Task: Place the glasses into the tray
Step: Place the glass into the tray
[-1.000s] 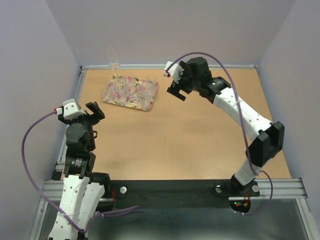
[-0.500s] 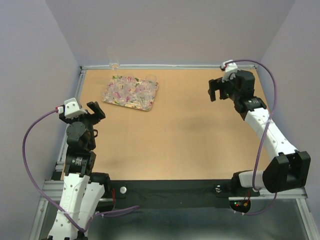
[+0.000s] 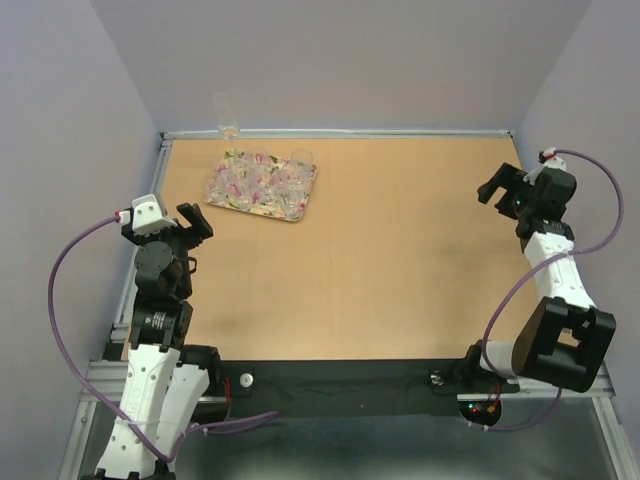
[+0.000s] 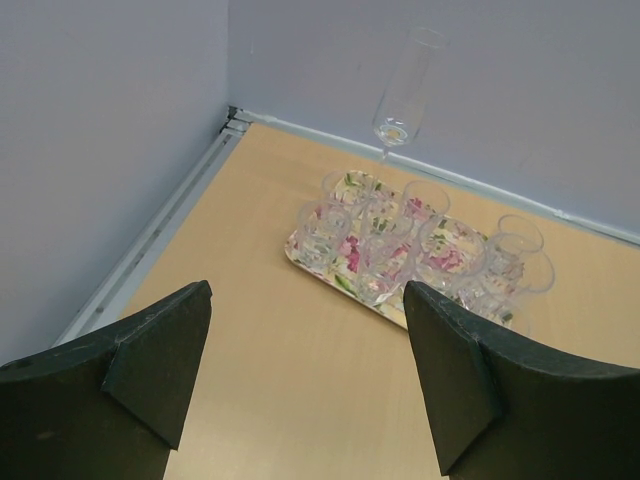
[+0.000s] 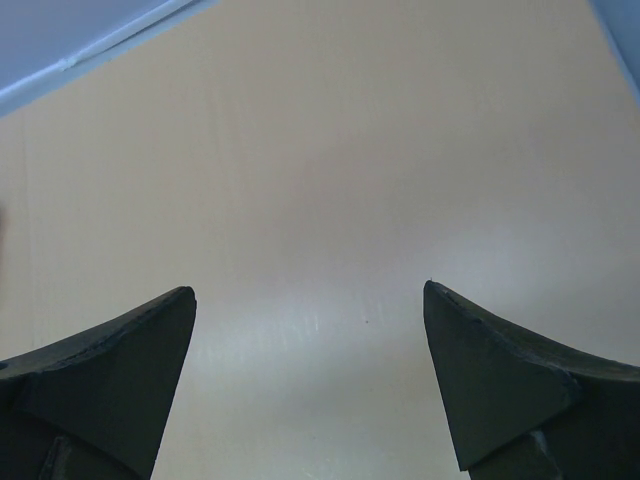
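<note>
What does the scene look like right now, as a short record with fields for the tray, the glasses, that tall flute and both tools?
tray: floral, rectangular, flat on the far-left part of the table
small glasses: clear tumblers, upright, clustered on the tray; exact count unclear
champagne flute: upright on the tray, at its far-left corner
left tool: open, empty, near the table's left edge, facing the tray
right tool: open, empty, at the table's right edge, far from the tray

The glasses (image 4: 425, 250) crowd the tray (image 4: 335, 281) (flute (image 4: 405, 90) included); tabletop (image 3: 400, 260) elsewhere open.
</note>
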Motion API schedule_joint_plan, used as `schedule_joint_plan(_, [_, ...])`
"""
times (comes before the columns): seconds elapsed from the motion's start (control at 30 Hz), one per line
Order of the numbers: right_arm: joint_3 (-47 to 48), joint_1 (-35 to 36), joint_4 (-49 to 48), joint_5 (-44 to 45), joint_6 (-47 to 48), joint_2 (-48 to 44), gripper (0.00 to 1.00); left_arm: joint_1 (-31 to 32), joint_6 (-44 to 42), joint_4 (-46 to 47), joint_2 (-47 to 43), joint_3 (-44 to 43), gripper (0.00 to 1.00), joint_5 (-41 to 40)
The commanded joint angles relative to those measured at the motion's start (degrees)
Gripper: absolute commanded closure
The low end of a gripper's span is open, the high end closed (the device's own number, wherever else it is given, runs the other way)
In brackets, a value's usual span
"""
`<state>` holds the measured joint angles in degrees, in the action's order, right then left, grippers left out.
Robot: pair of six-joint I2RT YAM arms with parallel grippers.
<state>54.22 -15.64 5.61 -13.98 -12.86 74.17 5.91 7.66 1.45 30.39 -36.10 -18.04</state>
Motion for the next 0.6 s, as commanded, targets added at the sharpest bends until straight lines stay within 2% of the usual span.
schedule_joint_plan(0.0, [-2.1, -3.6, -5.1, -4.2, -4.6, -4.1, 0.00, -0.1, -1.2, 3.1, 0.2, 0.4, 0.11, 0.6])
schedule_joint_plan(0.57, [-3.6, -4.2, -7.2, 2.4, -5.6, -8.0, 0.00, -0.1, -1.3, 3.2, 0.2, 0.4, 0.11, 1.2])
